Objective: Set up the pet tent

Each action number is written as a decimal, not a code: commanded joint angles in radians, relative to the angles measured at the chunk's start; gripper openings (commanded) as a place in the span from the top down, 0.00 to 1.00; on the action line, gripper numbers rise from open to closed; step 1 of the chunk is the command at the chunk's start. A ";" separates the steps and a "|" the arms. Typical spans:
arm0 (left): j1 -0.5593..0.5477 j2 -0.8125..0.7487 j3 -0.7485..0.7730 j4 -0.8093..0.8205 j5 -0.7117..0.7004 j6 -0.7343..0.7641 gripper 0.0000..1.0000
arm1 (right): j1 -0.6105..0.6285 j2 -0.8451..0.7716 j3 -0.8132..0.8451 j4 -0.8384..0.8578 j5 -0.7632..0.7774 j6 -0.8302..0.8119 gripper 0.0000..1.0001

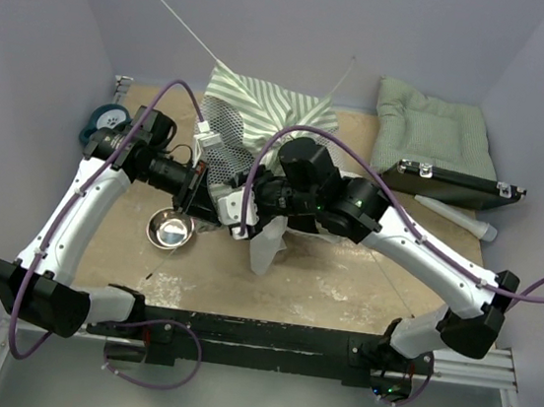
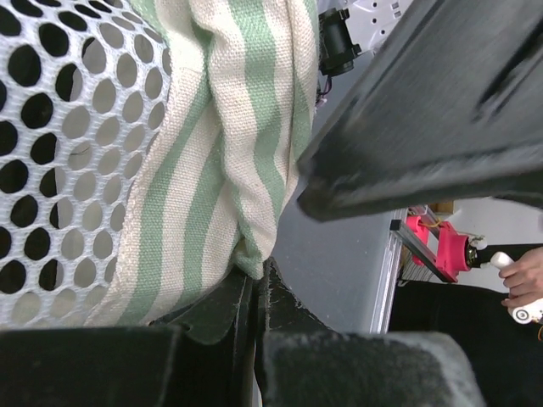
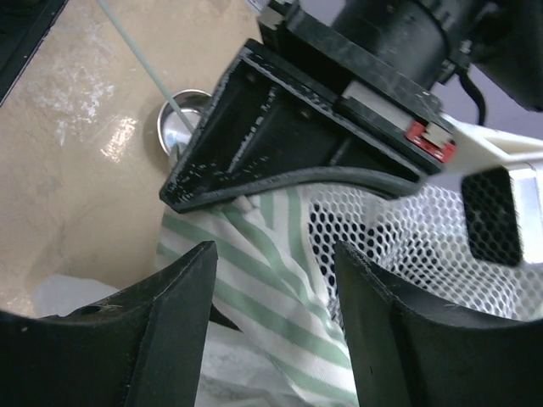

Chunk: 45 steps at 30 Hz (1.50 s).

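Over the tan table (image 1: 342,282), left pincer (image 2: 254,292) clamps a striped fold of the pet tent (image 2: 229,170); right pincer (image 3: 273,254) gapes alongside; arms hide its middle.

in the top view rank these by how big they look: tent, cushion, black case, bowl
Largest to smallest:
1. tent, crumpled and partly hidden, so only narrowly ahead of the cushion
2. cushion
3. black case
4. bowl
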 commanded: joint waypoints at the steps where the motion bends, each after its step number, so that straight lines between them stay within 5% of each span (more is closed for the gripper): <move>1: -0.001 -0.028 0.025 0.092 0.072 0.051 1.00 | 0.031 0.027 -0.013 0.033 0.038 -0.043 0.40; 7: -0.001 -0.041 0.030 0.027 0.080 0.113 1.00 | 0.066 0.073 -0.007 0.059 0.146 -0.052 0.55; 10: -0.001 -0.055 0.026 -0.020 0.097 0.155 0.99 | 0.065 0.069 -0.021 0.058 0.179 -0.071 0.73; 12: 0.000 -0.074 0.016 -0.020 0.082 0.151 0.80 | 0.065 0.063 -0.032 0.062 0.182 -0.074 1.00; 15: 0.000 -0.106 -0.002 0.002 0.037 0.103 0.43 | 0.060 0.043 -0.049 0.087 0.212 -0.060 1.00; 19: 0.000 -0.143 -0.022 0.022 -0.012 0.049 0.34 | 0.016 0.008 -0.069 0.096 0.211 -0.063 1.00; 26: 0.001 -0.160 0.042 0.074 -0.109 -0.008 0.41 | -0.107 -0.014 -0.095 0.079 0.205 -0.114 1.00; 32: 0.000 -0.158 0.154 0.089 -0.191 -0.014 0.59 | -0.155 -0.025 -0.119 0.095 0.213 -0.129 1.00; 37: 0.000 -0.138 0.228 0.007 -0.320 0.116 0.95 | -0.187 -0.040 -0.133 0.108 0.199 -0.131 1.00; 39: 0.000 -0.121 0.242 -0.015 -0.305 0.155 1.00 | -0.185 -0.039 -0.116 0.112 0.171 -0.111 0.99; 43: 0.000 -0.106 0.246 0.009 -0.256 0.154 1.00 | -0.173 -0.002 -0.012 0.092 0.093 -0.023 0.42; 45: 0.000 -0.106 0.245 0.034 -0.250 0.141 1.00 | -0.146 0.030 0.054 0.063 0.062 0.012 0.39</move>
